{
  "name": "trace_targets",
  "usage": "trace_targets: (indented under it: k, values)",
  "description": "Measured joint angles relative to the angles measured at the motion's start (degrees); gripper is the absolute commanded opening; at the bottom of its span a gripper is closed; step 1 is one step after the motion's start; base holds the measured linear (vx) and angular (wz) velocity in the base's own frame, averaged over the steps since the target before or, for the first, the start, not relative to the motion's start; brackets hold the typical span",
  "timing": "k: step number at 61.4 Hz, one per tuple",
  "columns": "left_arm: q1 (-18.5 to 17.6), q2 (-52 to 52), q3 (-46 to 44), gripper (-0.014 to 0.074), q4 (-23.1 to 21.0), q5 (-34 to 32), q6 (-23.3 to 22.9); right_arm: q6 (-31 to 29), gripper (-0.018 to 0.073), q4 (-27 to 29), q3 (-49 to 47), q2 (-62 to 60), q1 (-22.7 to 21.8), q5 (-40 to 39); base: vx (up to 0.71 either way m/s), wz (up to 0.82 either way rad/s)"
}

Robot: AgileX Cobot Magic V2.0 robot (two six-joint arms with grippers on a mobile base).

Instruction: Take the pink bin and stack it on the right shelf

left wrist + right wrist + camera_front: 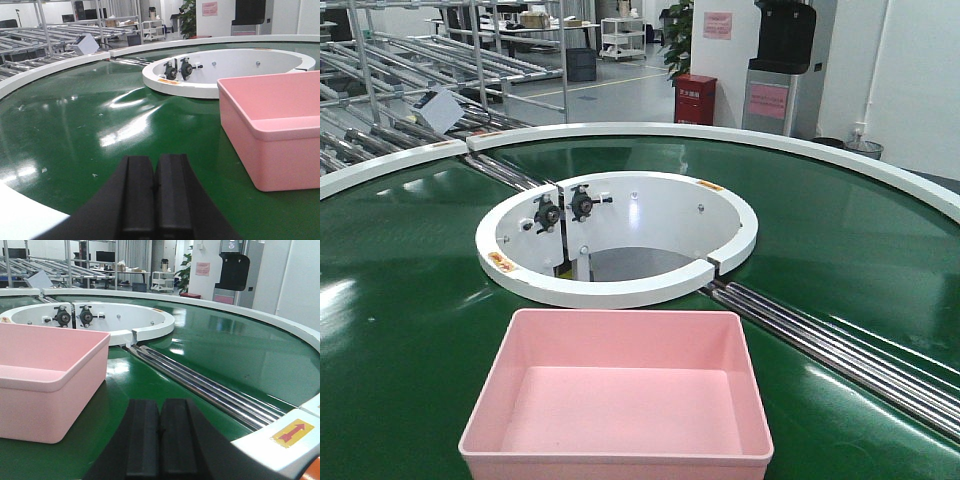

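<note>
- Pink bin (620,400) sits upright and empty on the green belt (410,320), with its far wall just short of the white ring (620,292) at the belt's centre.
- It's between my two arms: the left wrist view has it off to the right, the right wrist view has it off to the left. Neither arm touches it.
- Left gripper (155,172): fingers pressed together, nothing held. Right gripper (161,415): same, closed on nothing.
- Both are held level well above the belt, short of the bin, one off to each side of it. Reads as a flanking setup for a two-sided lift, since the tub looks wide for one arm.
- My guess: approach step, grab not started. Jaws must open before they can take the rim or walls.
- Steel rails (840,350) run through the belt on the bin's right, so the right arm should keep clear of them.
- Right shelf isn't in any view, so I can't place the drop.
</note>
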Motion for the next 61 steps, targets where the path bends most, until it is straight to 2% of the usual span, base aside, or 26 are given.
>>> trace_targets:
  k: [30, 40, 51, 55, 61]
  values:
    - [0.0, 0.0, 0.0, 0.0003, 0.0, -0.1, 0.0, 0.0, -0.0009, 0.0, 0.0, 0.0, 0.0, 0.0, 0.0, 0.0]
    - [0.0, 0.0, -0.9, 0.0003, -1.1, -3.0, 0.0, 0.5, -0.0009, 0.1, -0.5, 0.0, 0.0, -3.6, 0.0, 0.0]
    - [0.0, 0.2, -15.5, 0.0003, -1.9, -2.6, 0.0, 0.1, -0.0009, 0.1, -11.8, 0.4, 0.0, -2.2, 0.0, 0.0]
    - [0.0, 1.5, -21.7, 0.0003, -1.9, 0.1, 0.0, 0.1, -0.0009, 0.1, -16.8, 2.3, 0.0, 0.0, 0.0, 0.0]
    - [0.0, 6.1, -31.4, 0.0003, -2.0, 8.2, 0.0, 0.1, -0.0009, 0.1, -24.8, 7.6, 0.0, 6.6, 0.0, 0.0]
